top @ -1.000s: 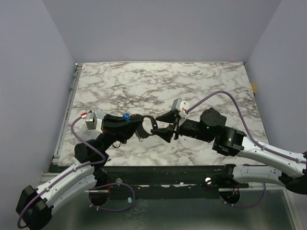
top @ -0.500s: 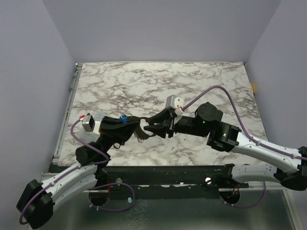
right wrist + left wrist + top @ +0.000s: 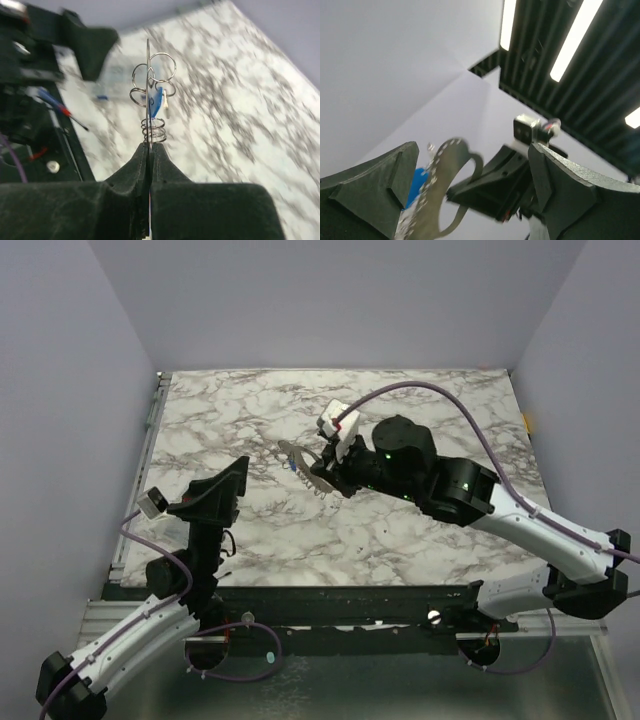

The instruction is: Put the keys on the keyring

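Observation:
My right gripper is shut on the keyring, a flat pale metal loop held in the air over the middle of the marble table. In the right wrist view the keyring is edge-on, rising from the shut gripper. On it hang a blue-headed key, thin wire rings and a wire coil. My left gripper stands open, to the left of the loop and apart from it. Its wrist view looks up at the keyring and the blue key between wide fingers.
The marble table is walled on three sides. A clear plastic packet lies on it to the left of the keyring, near my left arm. Both arms' bases stand at the near edge.
My left gripper has opened, let go of the keyring and drawn back to the left. My right gripper has shut on the keyring and carried it up and away from the near edge.

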`<state>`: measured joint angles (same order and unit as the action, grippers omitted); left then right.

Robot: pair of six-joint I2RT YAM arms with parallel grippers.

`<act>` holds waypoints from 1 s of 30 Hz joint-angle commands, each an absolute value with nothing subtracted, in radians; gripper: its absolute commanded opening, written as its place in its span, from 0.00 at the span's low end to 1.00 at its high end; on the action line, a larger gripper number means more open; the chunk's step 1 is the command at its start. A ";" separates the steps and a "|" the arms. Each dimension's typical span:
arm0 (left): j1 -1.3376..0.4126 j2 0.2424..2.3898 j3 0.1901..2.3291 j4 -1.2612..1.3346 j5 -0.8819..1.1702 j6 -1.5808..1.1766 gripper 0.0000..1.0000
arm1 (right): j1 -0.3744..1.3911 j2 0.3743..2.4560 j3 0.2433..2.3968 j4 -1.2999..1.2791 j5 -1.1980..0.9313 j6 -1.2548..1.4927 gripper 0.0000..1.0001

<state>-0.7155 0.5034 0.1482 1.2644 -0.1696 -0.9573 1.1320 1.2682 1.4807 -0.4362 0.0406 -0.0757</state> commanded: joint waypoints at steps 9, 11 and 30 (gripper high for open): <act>-0.715 0.361 0.279 0.779 -0.420 -1.220 0.99 | 1.054 1.535 1.585 -1.138 0.039 0.015 0.01; -0.715 0.381 0.323 0.779 -0.371 -1.210 0.99 | 1.043 1.589 1.592 -1.142 0.018 0.010 0.01; -0.715 0.264 0.357 0.779 -0.438 -1.177 0.99 | 1.006 1.858 1.776 -1.057 -0.380 -0.135 0.01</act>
